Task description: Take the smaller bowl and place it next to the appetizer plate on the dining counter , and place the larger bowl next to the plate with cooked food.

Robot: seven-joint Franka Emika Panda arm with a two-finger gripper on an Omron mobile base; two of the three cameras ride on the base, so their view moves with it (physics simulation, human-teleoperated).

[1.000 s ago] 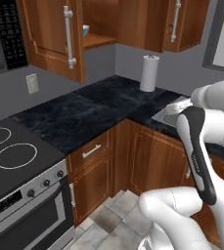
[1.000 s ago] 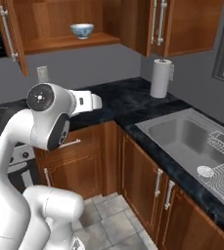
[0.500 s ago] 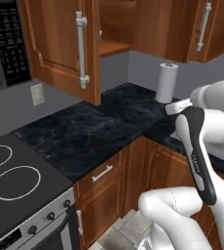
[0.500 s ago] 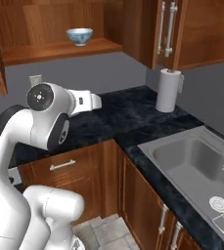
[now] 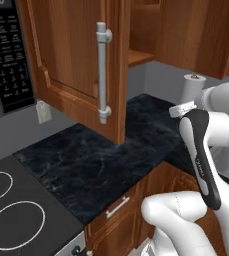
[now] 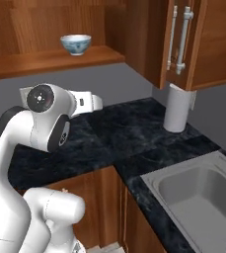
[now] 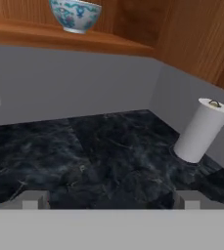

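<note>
Smaller bowl [image 7: 75, 14], upper left of the hand view: white with blue pattern. Tabletop [image 7: 99, 156]: black, white-veined. Paper towel roll [image 7: 201, 130]: white. Cabinets [image 5: 76, 55]: reddish-brown wood.

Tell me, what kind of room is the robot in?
A kitchen, most likely: there is a stovetop beside a dark marble worktop, a sink, wooden cabinets, and a small bowl on an open shelf.

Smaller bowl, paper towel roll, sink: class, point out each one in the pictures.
smaller bowl [image 6: 76, 43], right base view, patterned outer side.
paper towel roll [image 7: 201, 130], hand view, white side.
sink [image 6: 203, 190], right base view, bare basin floor.
</note>
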